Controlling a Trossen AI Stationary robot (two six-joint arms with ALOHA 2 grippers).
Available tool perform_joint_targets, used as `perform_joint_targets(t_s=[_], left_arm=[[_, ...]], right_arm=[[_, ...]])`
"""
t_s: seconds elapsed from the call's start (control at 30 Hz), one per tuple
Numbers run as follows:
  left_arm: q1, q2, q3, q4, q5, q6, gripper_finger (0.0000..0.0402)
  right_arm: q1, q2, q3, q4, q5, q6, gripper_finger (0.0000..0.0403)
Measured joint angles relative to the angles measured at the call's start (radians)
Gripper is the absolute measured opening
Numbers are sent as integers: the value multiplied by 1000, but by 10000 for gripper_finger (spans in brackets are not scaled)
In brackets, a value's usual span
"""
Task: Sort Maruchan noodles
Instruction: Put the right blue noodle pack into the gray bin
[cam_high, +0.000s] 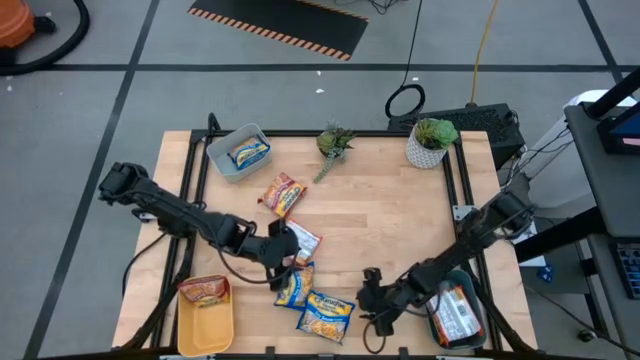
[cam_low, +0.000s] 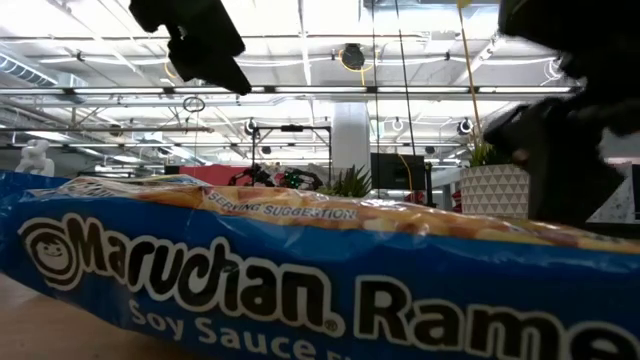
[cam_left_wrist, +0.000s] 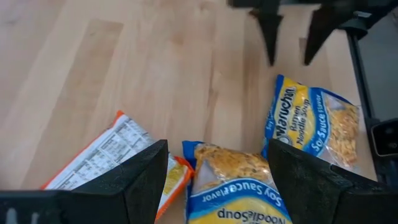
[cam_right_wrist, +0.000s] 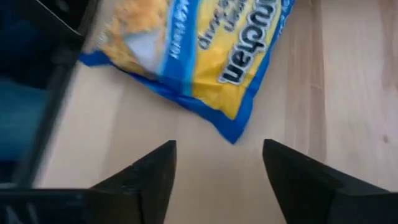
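Observation:
My left gripper (cam_high: 284, 258) is open and hovers over a cluster of Maruchan packets near the table's near-middle. In the left wrist view its fingers (cam_left_wrist: 140, 180) stand on either side of a blue-and-yellow packet (cam_left_wrist: 236, 186). Beside that packet lie an orange packet (cam_left_wrist: 118, 155) showing its printed back and a second blue-and-yellow packet (cam_left_wrist: 311, 121). My right gripper (cam_high: 371, 298) is open, just right of this second packet (cam_high: 327, 313), whose corner (cam_right_wrist: 233, 134) lies ahead of its fingers. An orange-red packet (cam_high: 283, 192) lies flat farther back.
A grey bin (cam_high: 222, 160) at the far left holds a blue-and-yellow packet. A yellow bin (cam_high: 205, 335) at the near left holds a red-and-yellow one. A teal bin (cam_high: 470, 290) at the near right holds a white-and-red one. Two plants (cam_high: 430, 140) are along the far edge.

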Motion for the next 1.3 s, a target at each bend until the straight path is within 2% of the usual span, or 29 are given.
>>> perform_joint_targets(t_s=[0.2,0.4,0.7,1.03,1.1,1.3], left_arm=[[-9,-1,0,1,-4,1,276],[-8,-1,0,3,-19,22,276],[-8,-1,0,3,-23,43,276],[-1,-1,0,5,-23,54,276],[2,-1,0,9,-23,54,276],[13,-1,0,46,-23,54,276]], right_arm=[[-15,77,2,93,2,-75,250],[-26,100,4,106,26,-103,228],[-49,104,2,144,31,-126,152],[-64,87,-1,131,52,-193,10],[-64,69,-3,114,68,-214,7],[-65,-49,-2,37,212,-259,2]])
